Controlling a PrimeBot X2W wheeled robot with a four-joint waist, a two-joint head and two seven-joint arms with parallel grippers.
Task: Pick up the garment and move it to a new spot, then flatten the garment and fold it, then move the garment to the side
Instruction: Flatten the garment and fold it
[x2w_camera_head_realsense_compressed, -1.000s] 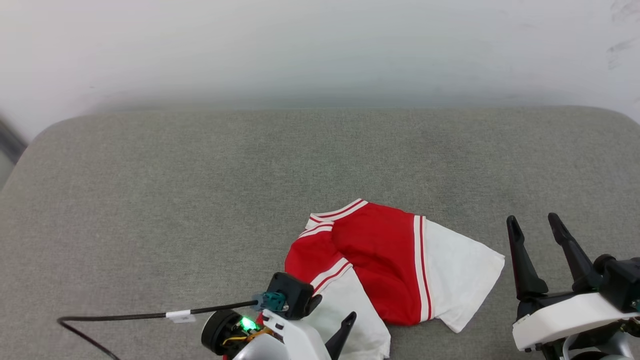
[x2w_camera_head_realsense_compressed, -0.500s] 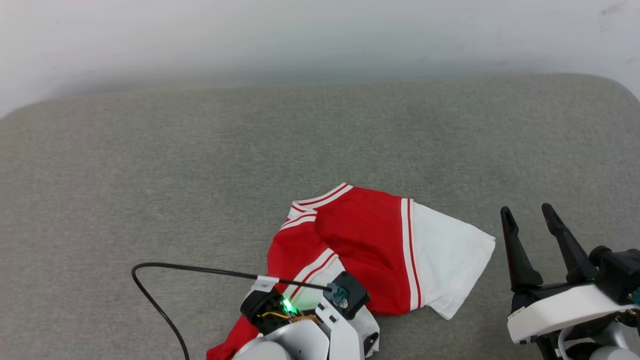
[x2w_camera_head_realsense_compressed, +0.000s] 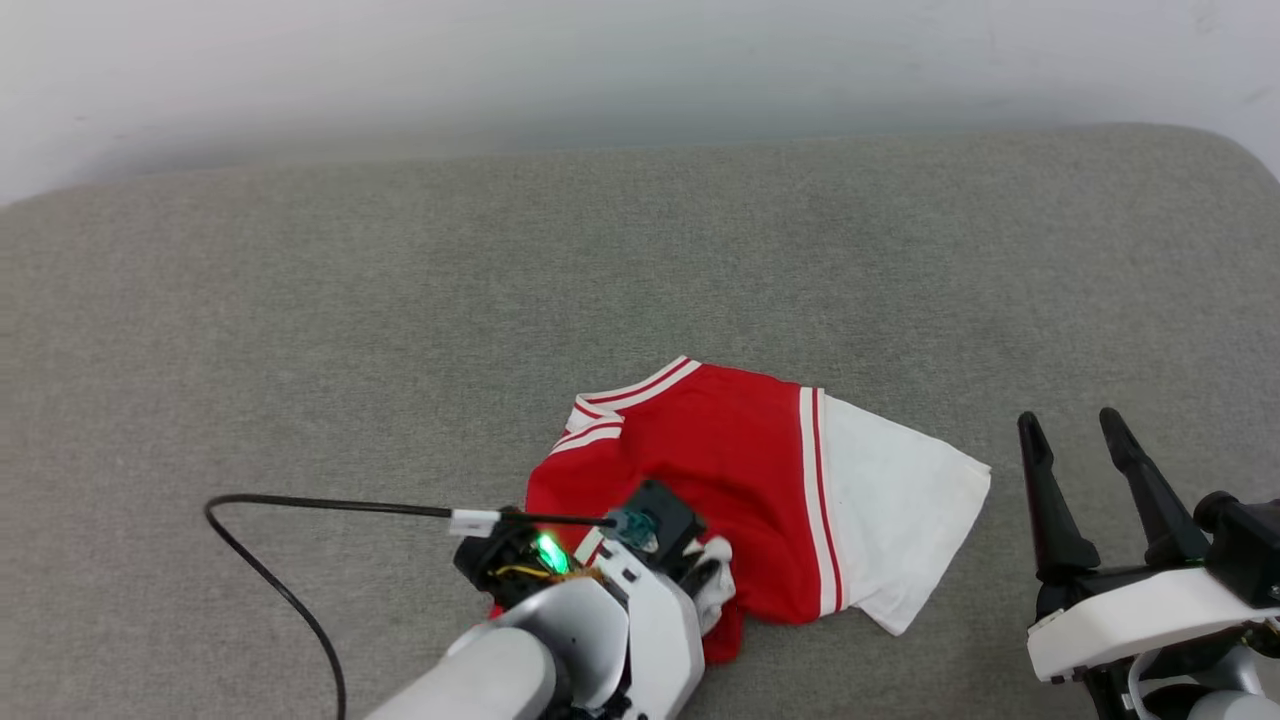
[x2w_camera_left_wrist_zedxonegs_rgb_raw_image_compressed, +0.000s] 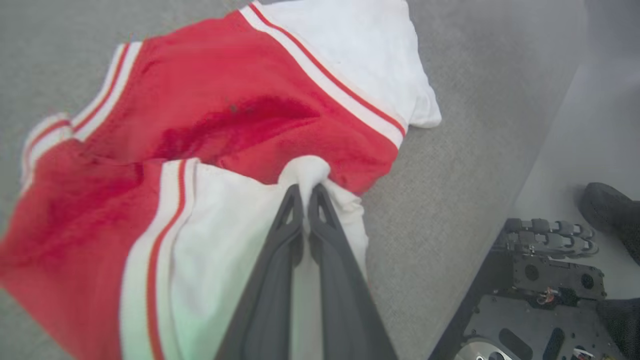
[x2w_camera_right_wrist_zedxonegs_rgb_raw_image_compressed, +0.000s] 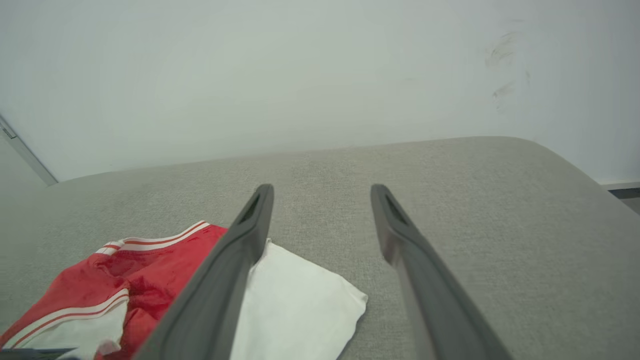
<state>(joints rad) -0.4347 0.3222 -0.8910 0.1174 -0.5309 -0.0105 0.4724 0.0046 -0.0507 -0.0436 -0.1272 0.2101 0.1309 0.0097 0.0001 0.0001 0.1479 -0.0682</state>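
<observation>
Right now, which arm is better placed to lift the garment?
Left: the left pincer is shut on a bunch of white cloth of the garment. The right pincer stands open beside it, holding nothing.

head: high, looking down | left wrist: close over garment (x2w_camera_left_wrist_zedxonegs_rgb_raw_image_compressed: 225, 115) | right wrist: low, farther | shared: garment

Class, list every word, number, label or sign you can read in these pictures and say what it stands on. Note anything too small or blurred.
No text can be read in these pictures.
Shirt: red and white with striped trim, no print on the parts that show.
White label on the black cable: too small to read.
Dark marks on the wall: smudges, not letters.
</observation>
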